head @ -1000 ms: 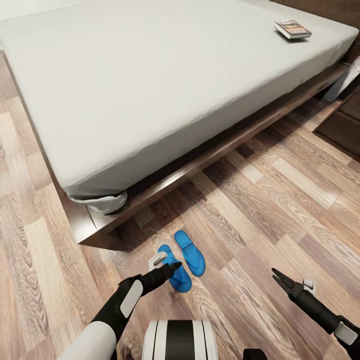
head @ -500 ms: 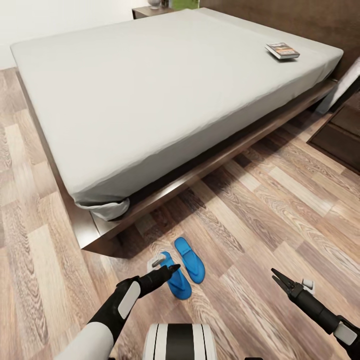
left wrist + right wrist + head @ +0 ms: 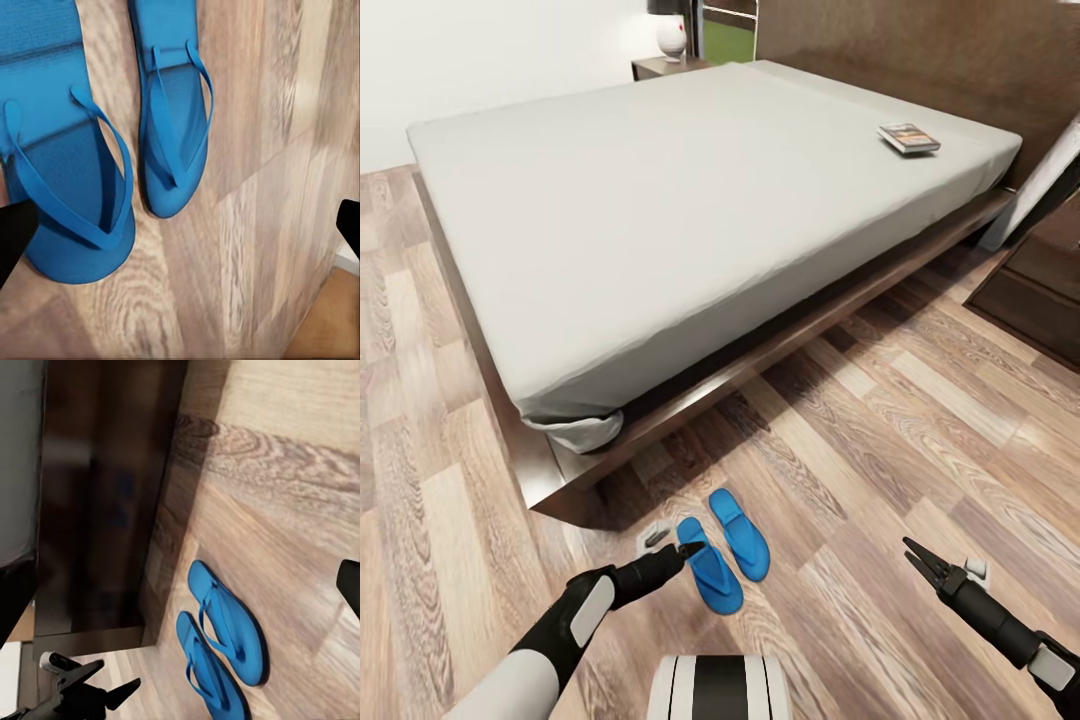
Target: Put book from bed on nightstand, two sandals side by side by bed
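Your left gripper [image 3: 682, 552] hangs low over the floor [image 3: 920, 400] with its fingers spread and nothing between them, just beside the nearer of the two sandals [image 3: 710, 578]. In its wrist camera the two dark fingertips sit at opposite edges with both flip-flops [image 3: 112, 150] below, so it looks free to lift away. Your right gripper [image 3: 916, 557] is also parted and empty, well apart from the pair, though how wide it stands is hard to judge from the head view.

The sandals lie flat, side by side and nearly touching, straps up, near the foot corner of the bed [image 3: 690, 380]. Their long axes run parallel, angled toward the bed frame. That half of the task looks done.

The book [image 3: 908, 138] rests flat on the mattress's far right corner by the headboard, its long axis skewed to the bed edge. A nightstand [image 3: 1032, 275] stands just beside that corner.
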